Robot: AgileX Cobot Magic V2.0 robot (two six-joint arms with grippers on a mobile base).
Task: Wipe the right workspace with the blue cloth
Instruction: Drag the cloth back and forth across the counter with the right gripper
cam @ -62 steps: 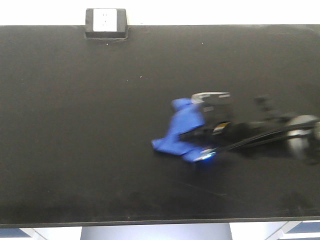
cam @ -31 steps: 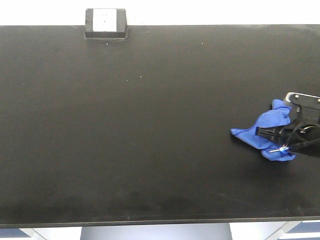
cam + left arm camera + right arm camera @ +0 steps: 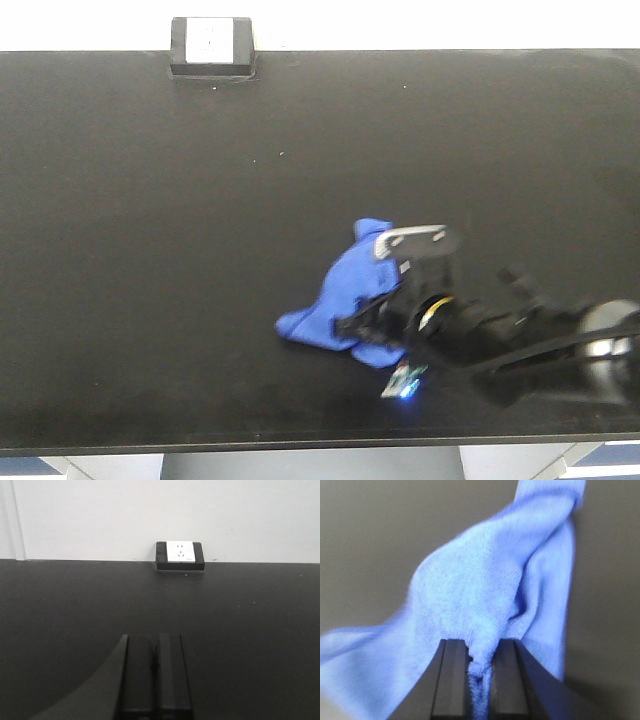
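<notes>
Cloth (image 3: 345, 300) of blue terry, soft and looped in weave, lies bunched in rumpled folds on the matte black worktop (image 3: 150, 250), a little right of centre and toward the near edge. One peaked corner rises at its far side while a flatter tongue spreads out to the left. The right end effector (image 3: 385, 315) comes in low from the right and is motion-blurred in the front view; its dark, boxy body sits against the cloth's right side. In the right wrist view the two flat black fingers (image 3: 452, 680) stand nearly together, pinching a narrow ridge of the fabric (image 3: 490, 605) between them, the pile fuzzy and crumpled at the bite. The rest of the cloth fans upward and leftward in broad, smooth drapes.

The left end effector (image 3: 155, 680) shows in its own wrist view only, its two squared black fingers pressed together with nothing between them, above bare worktop. At the far edge, against a white wall, sits a rectangular black-framed socket box (image 3: 180, 555) with a white face.
</notes>
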